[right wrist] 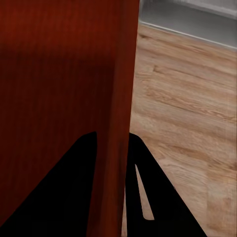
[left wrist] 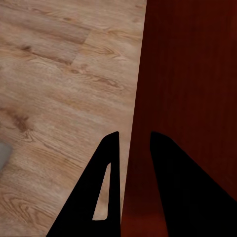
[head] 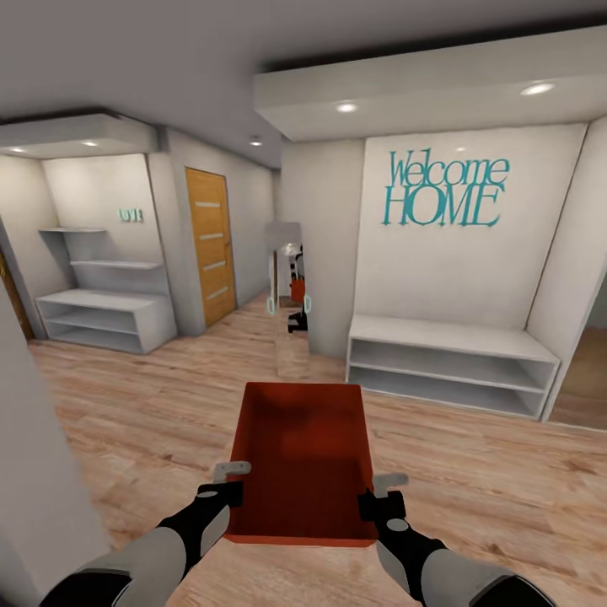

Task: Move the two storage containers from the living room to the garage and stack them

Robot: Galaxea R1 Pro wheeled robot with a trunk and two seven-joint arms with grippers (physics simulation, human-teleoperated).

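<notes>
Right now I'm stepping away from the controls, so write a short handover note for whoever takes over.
Left gripper: shut on the storage container's left wall.
Right gripper: shut on its right wall.
The container is held off the wood floor in an entry hall, facing a "Welcome HOME" wall and white bench.
Done: one container picked up.
Left: carry it to the garage, set it down, fetch the second, stack.

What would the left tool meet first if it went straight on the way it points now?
Nothing new: the left tool already straddles the storage container wall, one finger on each side. Pushed further, it would probably slide down that wall; beyond it lies the wood-plank floor, though depth is unclear.
</notes>
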